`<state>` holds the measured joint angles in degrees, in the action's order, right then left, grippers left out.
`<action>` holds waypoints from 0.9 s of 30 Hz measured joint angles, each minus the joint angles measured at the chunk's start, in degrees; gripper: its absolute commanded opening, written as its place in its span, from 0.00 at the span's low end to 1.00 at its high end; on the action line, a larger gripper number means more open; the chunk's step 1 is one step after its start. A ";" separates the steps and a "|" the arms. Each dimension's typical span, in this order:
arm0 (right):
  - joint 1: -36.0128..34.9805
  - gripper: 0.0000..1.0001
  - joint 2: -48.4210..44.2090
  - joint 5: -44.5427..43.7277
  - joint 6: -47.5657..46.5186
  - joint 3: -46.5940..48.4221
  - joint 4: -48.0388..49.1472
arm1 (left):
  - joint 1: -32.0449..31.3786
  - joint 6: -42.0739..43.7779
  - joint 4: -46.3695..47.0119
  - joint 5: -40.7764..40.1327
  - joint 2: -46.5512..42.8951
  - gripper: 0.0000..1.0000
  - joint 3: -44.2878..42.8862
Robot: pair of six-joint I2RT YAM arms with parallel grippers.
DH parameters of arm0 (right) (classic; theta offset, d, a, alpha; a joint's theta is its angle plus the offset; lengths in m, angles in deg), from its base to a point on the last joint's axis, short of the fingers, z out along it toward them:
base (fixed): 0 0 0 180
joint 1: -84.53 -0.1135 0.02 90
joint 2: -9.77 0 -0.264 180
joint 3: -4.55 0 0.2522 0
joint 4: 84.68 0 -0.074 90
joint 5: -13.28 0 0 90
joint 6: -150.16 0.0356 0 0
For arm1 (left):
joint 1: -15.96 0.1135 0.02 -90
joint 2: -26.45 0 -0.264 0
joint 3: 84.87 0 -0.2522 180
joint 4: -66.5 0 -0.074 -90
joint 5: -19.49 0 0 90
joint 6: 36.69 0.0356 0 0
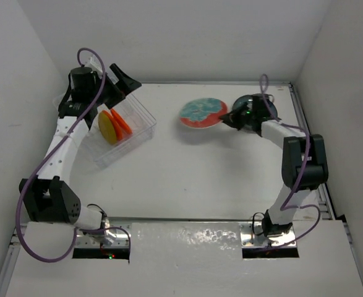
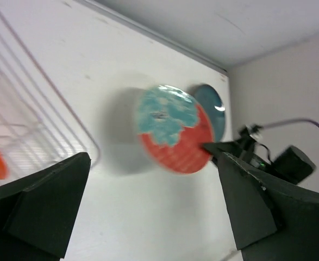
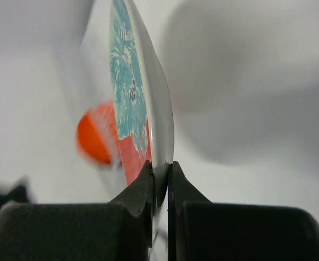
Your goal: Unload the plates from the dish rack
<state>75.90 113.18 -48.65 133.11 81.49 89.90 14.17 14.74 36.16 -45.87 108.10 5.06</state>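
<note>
Plates (image 1: 114, 126) are partly unloaded. In the top view, orange and yellow ones are standing in the dish rack (image 1: 141, 117) at upper left, while the teal plate (image 1: 201, 112) is hanging at upper centre with the right end effector (image 1: 230, 116) clenching its rim. In the left wrist view, the left end effector (image 2: 154, 212) is gaping empty, with the teal plate (image 2: 173, 130) at centre frame, well apart. In the right wrist view, the plate is rising edge-on from that grip.

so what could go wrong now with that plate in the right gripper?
The right gripper pinches the teal-and-red plate only at its rim, so it could pivot or slip out. A dark teal plate lies on the table close beside that gripper; setting down could knock it.
</note>
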 measured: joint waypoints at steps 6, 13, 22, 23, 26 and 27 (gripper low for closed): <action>17.31 0.00 -0.48 -14.91 -3.63 -1.36 -7.52 | 0.26 7.19 -9.79 -8.68 -3.32 1.00 -3.48; 21.49 0.00 0.07 -19.26 -4.02 -0.04 -5.84 | 0.28 11.78 -16.09 -13.14 -5.29 1.00 -1.99; 20.57 0.07 0.74 -22.47 -3.87 -3.63 -1.73 | 0.37 13.97 -19.87 -16.83 -5.33 1.00 -1.68; 20.52 0.08 0.17 -23.06 -3.52 -5.79 -0.59 | 0.37 14.12 -20.06 -17.07 -5.33 1.00 -1.68; 20.55 0.12 -1.36 -25.42 -2.14 -10.97 3.82 | 0.37 14.45 -20.70 -17.59 -5.42 1.00 -1.68; 20.59 0.14 -1.81 -26.34 -1.46 -12.76 5.29 | 0.37 14.58 -20.98 -17.66 -5.49 1.00 -1.68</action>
<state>96.49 111.37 -74.99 131.64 68.72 95.19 14.55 29.32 15.18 -63.53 102.62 3.38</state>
